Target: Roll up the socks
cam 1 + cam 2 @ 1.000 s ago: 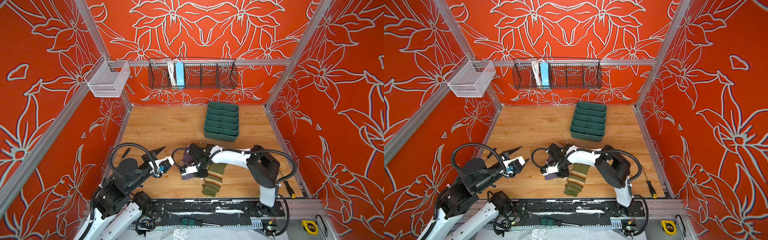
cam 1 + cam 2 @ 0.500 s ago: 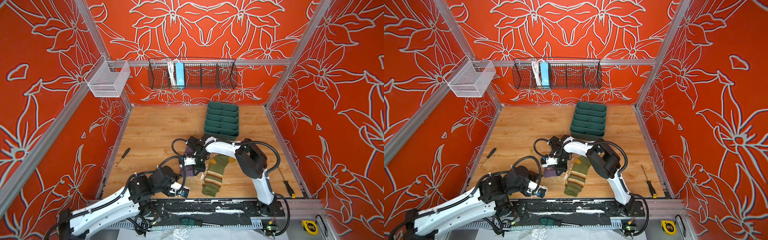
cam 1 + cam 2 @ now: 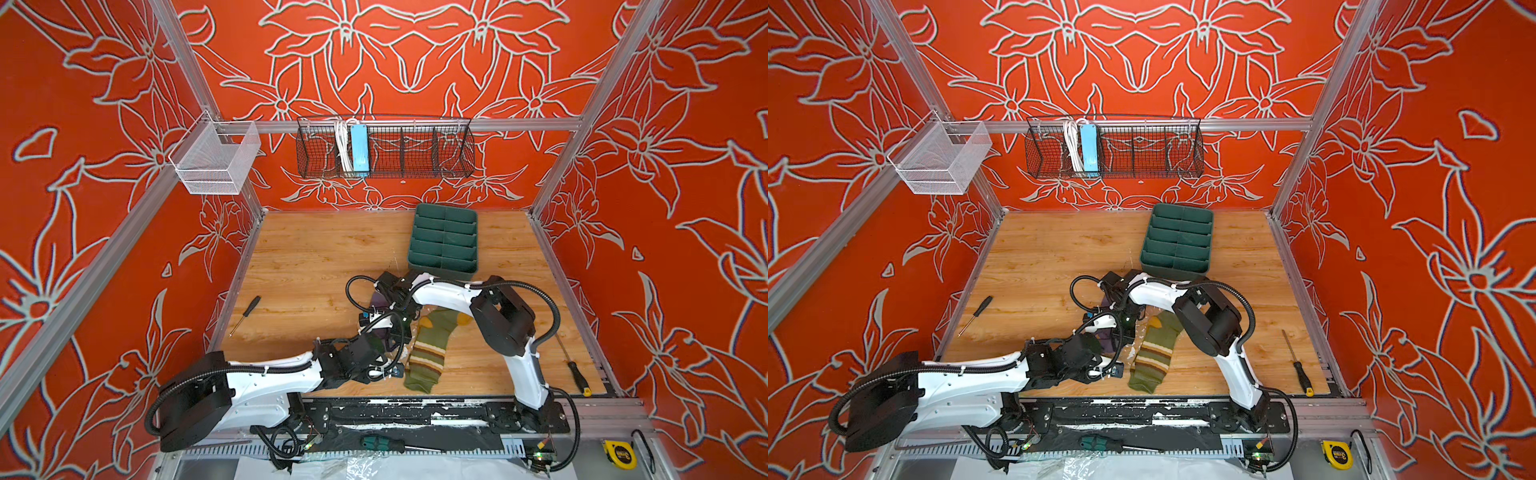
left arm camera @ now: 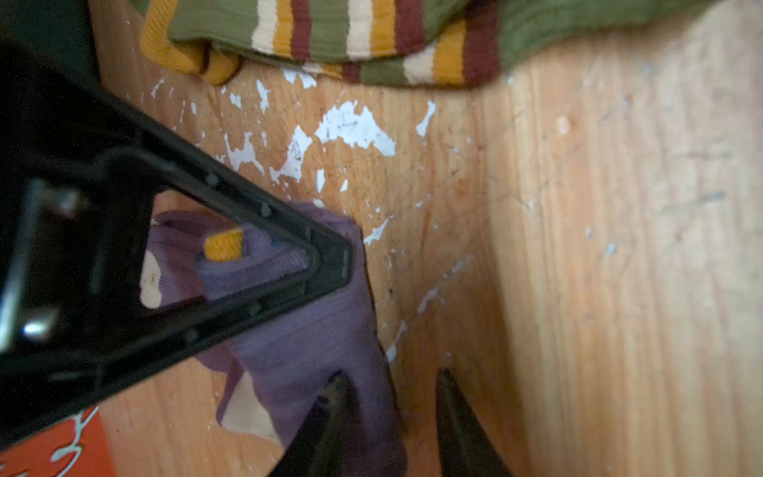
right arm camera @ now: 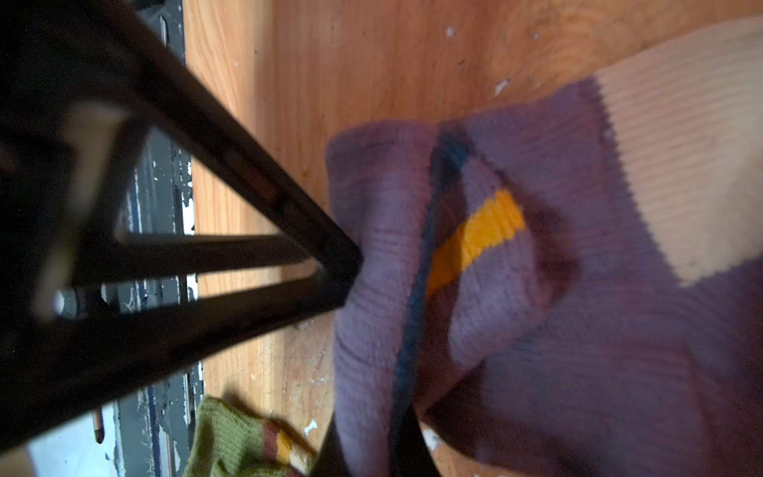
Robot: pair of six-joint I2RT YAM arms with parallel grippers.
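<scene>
Two socks: both lie in the near middle of the wooden table (image 3: 316,257), just beside each other; in the left wrist view a strip of bare wood shows between them.
Purple sock (image 4: 313,342): bunched and partly folded over itself, with a cream patch and an orange stripe showing; it sits between the two grippers.
Green sock (image 3: 432,349): flat and unrolled, with its cuff end near the front rail (image 3: 415,409).
Right gripper (image 4: 330,264): fingers together, pinching a fold of the purple sock.
Left gripper (image 4: 392,373): fingers apart; one tip is over the purple fabric and the other over bare wood, so the sock's edge lies between them.
Step in hand: I judge it to be the rolling of the purple sock, at an early stage; the roll looks loose and the green sock is not yet begun.
Next move: the left fingers need to come together on the fabric edge, low enough to catch cloth but not to scrape the wood, while the right grip stops the fold from opening.
Edges: the front rail is near the left wrist; the green tray (image 3: 444,241) stands close behind the right arm.
Open room: the far and left parts of the table are bare, except for a screwdriver (image 3: 245,316) near the left wall; another screwdriver (image 3: 575,372) lies well apart on the right.
</scene>
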